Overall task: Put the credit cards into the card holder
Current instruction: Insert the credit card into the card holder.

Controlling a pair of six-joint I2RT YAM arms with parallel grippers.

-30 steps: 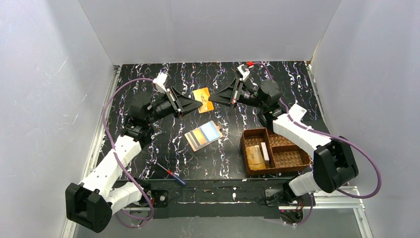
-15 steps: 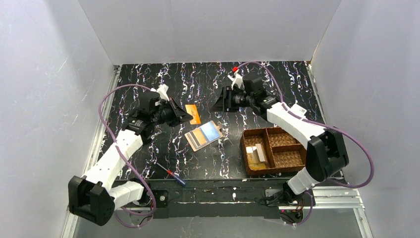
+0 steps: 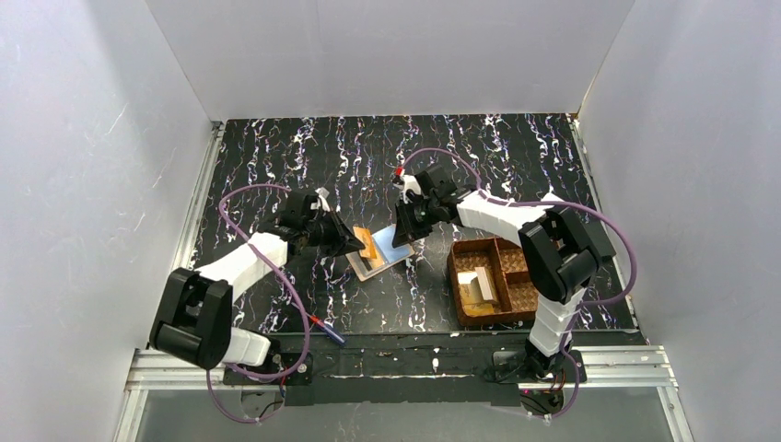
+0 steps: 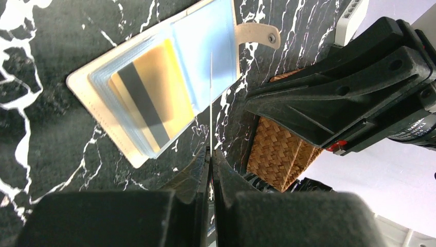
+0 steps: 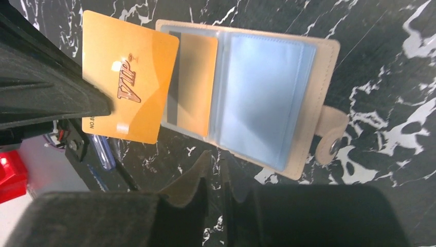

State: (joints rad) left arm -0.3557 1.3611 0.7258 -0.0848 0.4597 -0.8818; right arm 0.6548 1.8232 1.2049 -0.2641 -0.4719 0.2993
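Black marbled tabletop point(image 3: 276, 147) runs between white walls, and starting from my left a screwdriver point(image 3: 322, 327) lies near the front edge, well out of the work. My left pincer point(image 3: 345, 241) is clamped tight on an orange card point(image 3: 369, 244), holding it on edge just above the card holder point(image 3: 387, 261). That holder lies open and flat in the middle of the table, with a striped card point(image 5: 193, 82) already sitting in its left sleeve. My right pincer point(image 3: 405, 235) hovers over the right half of the holder with only a narrow gap between its jaws and nothing in it. A woven basket point(image 3: 453, 276) stands further right, with pale cards point(image 3: 479, 284) in its left compartment. I judge the step in hand to be feeding the orange card into a sleeve. To do it well I should lay the card over from upright to nearly flat, square its leading edge with a sleeve mouth, and slide slowly. My right pincer could pin the cover so the holder does not skate. The two pincers are close together, and the basket wall is near on the right, so any sideways swing is tight. Room to back off lies toward the rear wall and toward my left, where bare marble shows.
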